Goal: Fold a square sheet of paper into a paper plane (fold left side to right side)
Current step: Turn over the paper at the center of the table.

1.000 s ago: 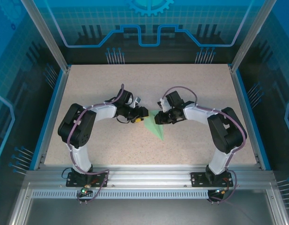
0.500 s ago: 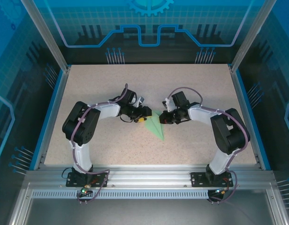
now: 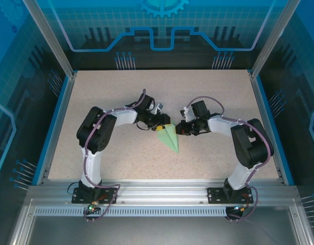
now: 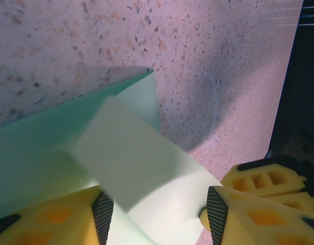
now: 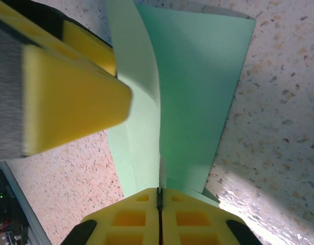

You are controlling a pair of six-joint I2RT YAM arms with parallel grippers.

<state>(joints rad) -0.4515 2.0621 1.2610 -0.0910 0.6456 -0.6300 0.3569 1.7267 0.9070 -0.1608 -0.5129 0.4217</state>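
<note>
Both hands have shifted right at the paper plane [image 3: 170, 138] over the last second, my left arm swinging furthest.
It lies mid-tabletop [image 3: 121, 97], its long axis running 11 to 5 o'clock with the nose toward 5. My right hand [image 3: 179, 130], at its 2 o'clock edge, is pinched tight on a raised fold. My left hand [image 3: 160, 127], at 11 o'clock, stands half-spread astride a lifted flap, gripping nothing. If I push that flap while the right pulls, the thin sheet could skew or tear.

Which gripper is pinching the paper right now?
The right gripper: jaws closed on the paper plane, while the left gripper stands open around a flap.
</note>
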